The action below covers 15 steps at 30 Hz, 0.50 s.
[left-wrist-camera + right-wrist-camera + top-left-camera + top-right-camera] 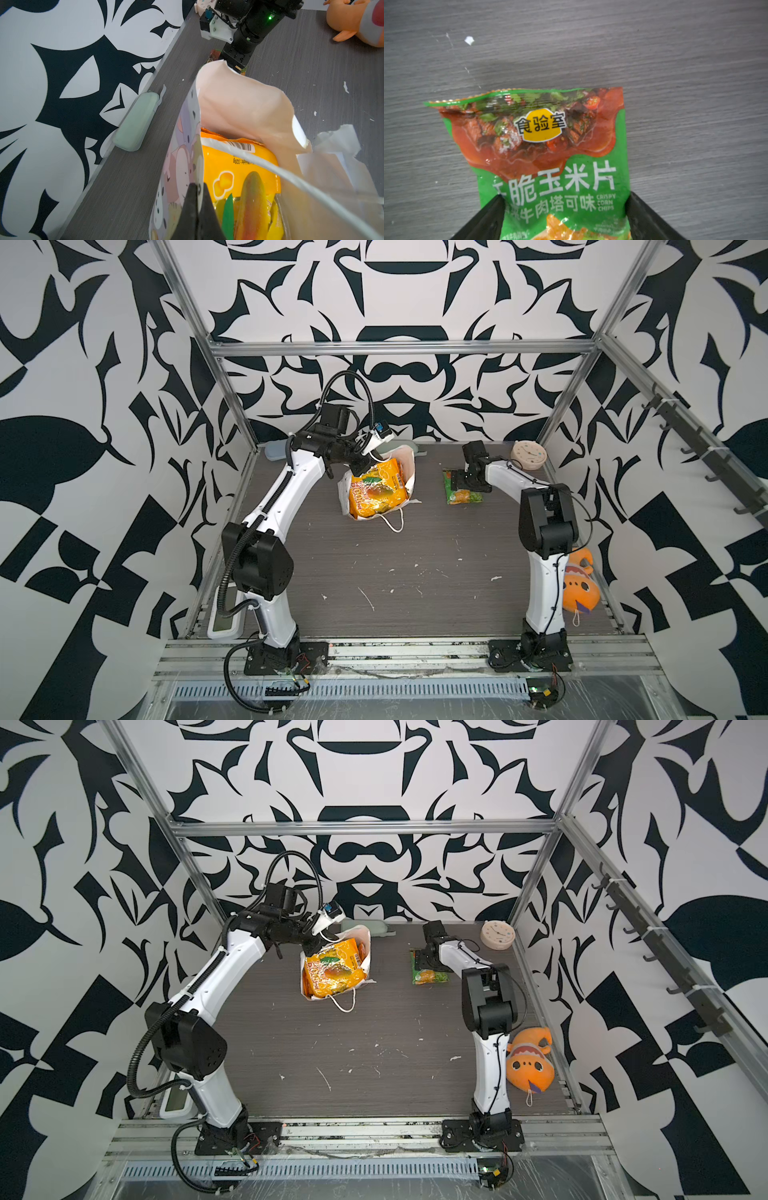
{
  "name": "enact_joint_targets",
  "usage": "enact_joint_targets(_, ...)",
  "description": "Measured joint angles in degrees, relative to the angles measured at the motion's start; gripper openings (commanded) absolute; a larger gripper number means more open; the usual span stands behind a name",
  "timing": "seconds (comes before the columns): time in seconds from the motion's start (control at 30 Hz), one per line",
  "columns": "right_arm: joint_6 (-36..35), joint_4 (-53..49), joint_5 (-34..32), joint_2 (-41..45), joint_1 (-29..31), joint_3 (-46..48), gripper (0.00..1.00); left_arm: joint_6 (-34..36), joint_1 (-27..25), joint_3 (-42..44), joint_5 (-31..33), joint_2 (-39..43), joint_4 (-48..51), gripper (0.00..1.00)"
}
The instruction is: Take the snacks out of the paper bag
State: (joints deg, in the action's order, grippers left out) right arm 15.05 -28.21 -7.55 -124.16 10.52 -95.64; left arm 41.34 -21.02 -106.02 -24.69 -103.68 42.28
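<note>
The white paper bag [409, 472] [366, 952] [239, 108] with cartoon animal faces stands open at the back middle of the table. A large yellow-orange snack packet [376, 493] [332, 973] [239, 176] with a fruit picture fills its mouth, and an orange packet edge [209, 133] shows behind it. My left gripper [361, 466] [313, 946] [197, 187] is shut on the bag's rim. To the right, a green snack packet [465, 497] [432, 977] [550, 166] lies flat on the table. My right gripper [459, 485] [426, 965] [564, 201] is open just above it, one finger at each side edge.
A round cream clock [528, 454] [497, 934] sits at the back right corner. An orange plush toy [579, 585] [530, 1065] lies by the right arm's base. A mint green case [135, 122] rests against the back wall behind the bag. Paper scraps dot the table.
</note>
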Motion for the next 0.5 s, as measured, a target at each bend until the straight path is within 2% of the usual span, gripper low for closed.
enact_joint_targets(0.27, -1.4, 0.7, 0.7, 0.0, -3.5, 0.3, 0.82, 0.0, 0.0, -0.7, 0.0, 0.0, 0.5, 0.0)
enact_joint_targets(0.5, -8.9, 0.5, 3.9, 0.0, -8.7, 0.4, 0.81, 0.0, 0.0, -0.7, 0.0, 0.0, 0.8, 0.0)
